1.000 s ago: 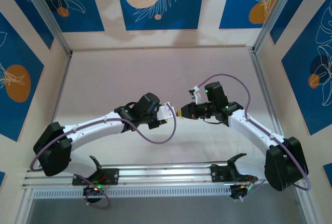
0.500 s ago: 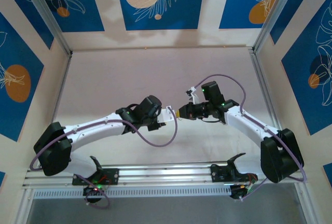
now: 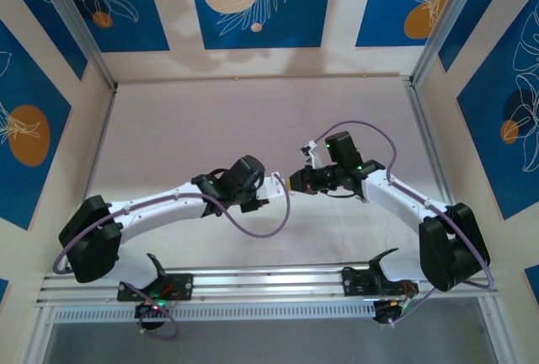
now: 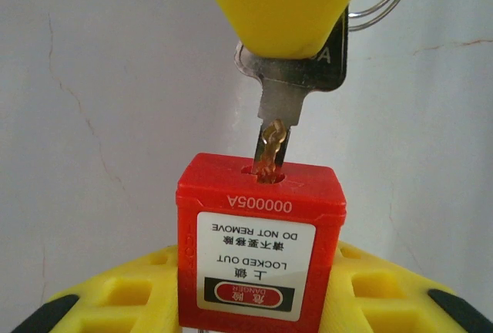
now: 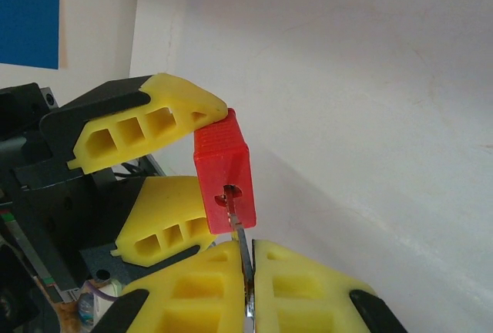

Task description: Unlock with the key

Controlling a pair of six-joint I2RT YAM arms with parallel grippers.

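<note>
While left pincer (image 5: 209,175) clamps padlock (image 4: 260,256), key (image 4: 286,79) tip — in keyhole (image 4: 266,169)

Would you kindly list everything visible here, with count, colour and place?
padlock: one, red, clamped in the left pincer.
key: one, silvery, tip in the padlock's keyhole, held by the right pincer.
table: one, pale, beneath the arms.
wall panels: several, blue-patterned, surrounding the table.
cables: two, purple, along the arms.
arms: two, white and black, meeting mid-table.
left pincer: one, yellow, shut on padlock.
right pincer: one, yellow, shut on key.
</note>
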